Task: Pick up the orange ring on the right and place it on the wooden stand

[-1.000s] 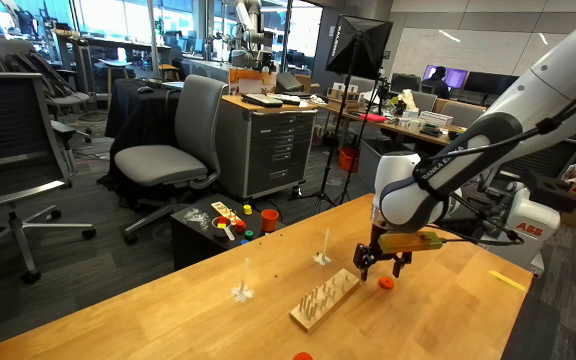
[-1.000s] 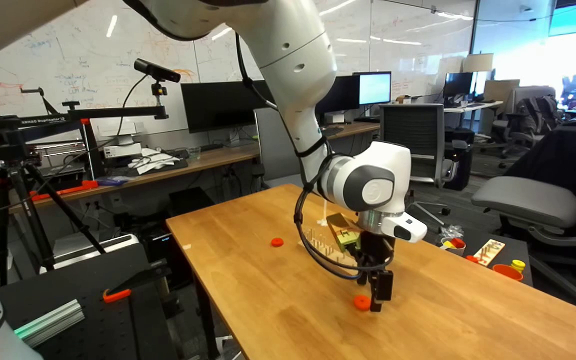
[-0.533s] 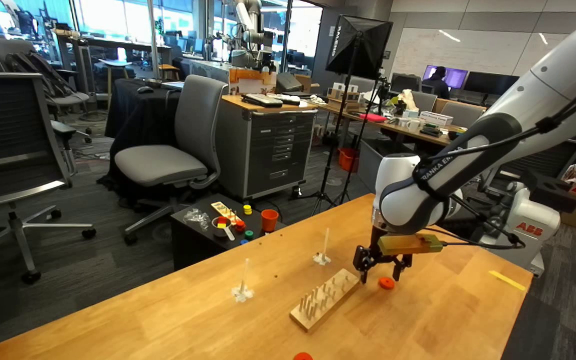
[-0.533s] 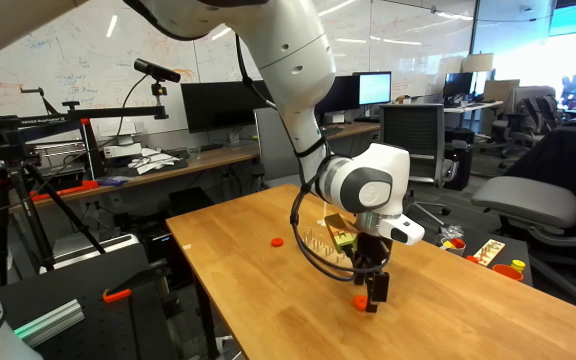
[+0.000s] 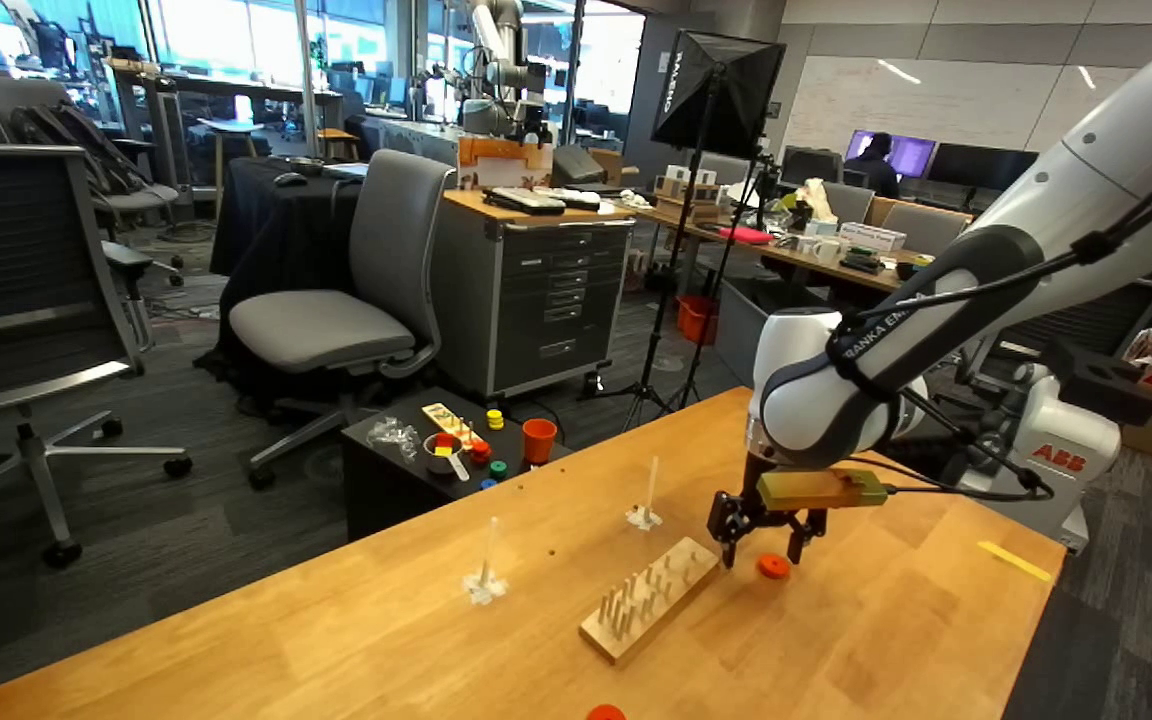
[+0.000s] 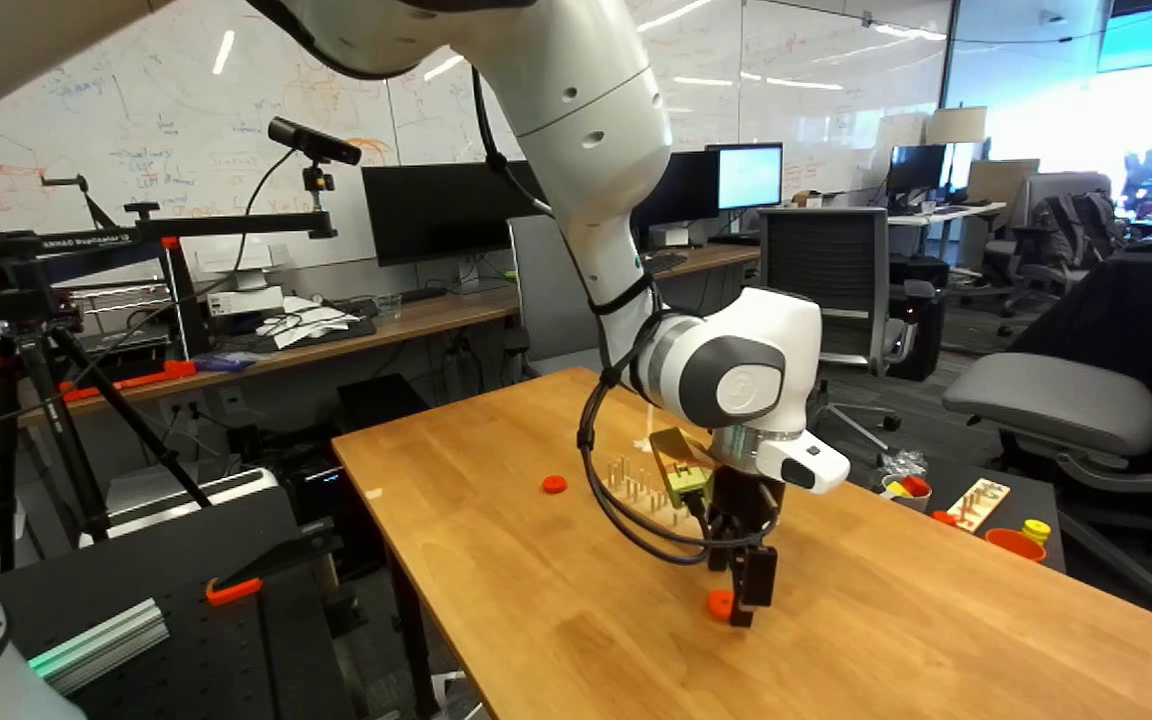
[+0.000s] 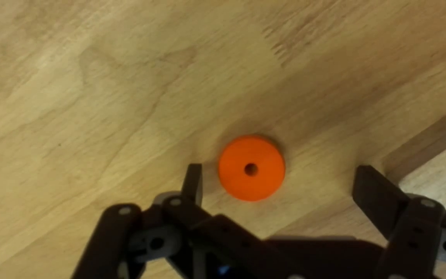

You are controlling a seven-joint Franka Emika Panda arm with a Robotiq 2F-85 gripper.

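The orange ring (image 5: 773,566) lies flat on the table and shows in an exterior view (image 6: 719,604) and in the wrist view (image 7: 234,170). My gripper (image 5: 762,560) is open and points down over it, low near the table. In the wrist view the ring stands between the jaws of my gripper (image 7: 279,167), closer to the left finger and touching neither. A finger hides part of the ring in an exterior view (image 6: 742,600). The wooden stand (image 5: 660,606) with thin pegs lies beside the gripper; its corner shows in the wrist view (image 7: 439,178) by the right finger.
Another orange ring (image 6: 554,484) lies in front of the stand, cut off in an exterior view (image 5: 606,713). Two whitish upright pegs (image 5: 651,490) (image 5: 489,550) are taped to the table. Yellow tape (image 5: 1014,561) lies near the edge. A black side table holds toys and an orange cup (image 5: 538,441).
My gripper has moved a little sideways over the orange ring, so a finger now covers part of it in an exterior view. The rings and stand have not moved.
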